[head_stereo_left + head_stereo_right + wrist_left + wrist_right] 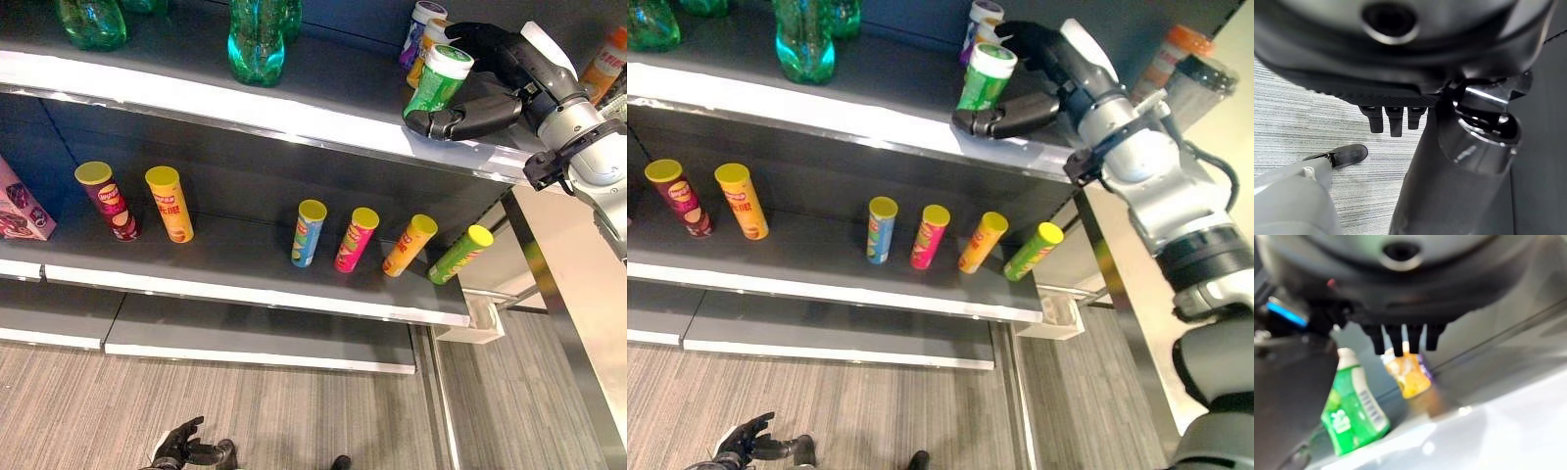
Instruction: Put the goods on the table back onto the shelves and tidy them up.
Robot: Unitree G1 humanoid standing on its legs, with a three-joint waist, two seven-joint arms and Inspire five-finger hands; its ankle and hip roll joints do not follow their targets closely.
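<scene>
left hand [186, 448] low, green white-capped canister [437, 82] at right hand

Upper right of frame: right hand [468, 110] on upper shelf [294, 116], thumb before and fingers behind a snack tub [437, 81]; two more tubs [423, 27] behind it. Upper left: bottles [257, 41]. Centre, on middle shelf [245, 284]: six crisp canisters [357, 238] in a row. Bottom left: left hand [184, 448] over floor [294, 421].

From where I stand, 4 green bottles [90, 22] on the top shelf [294, 113] are cut off above. A pink box [20, 208] is clipped at the left edge. The right hand [470, 110] covers part of the green canister [436, 83].
</scene>
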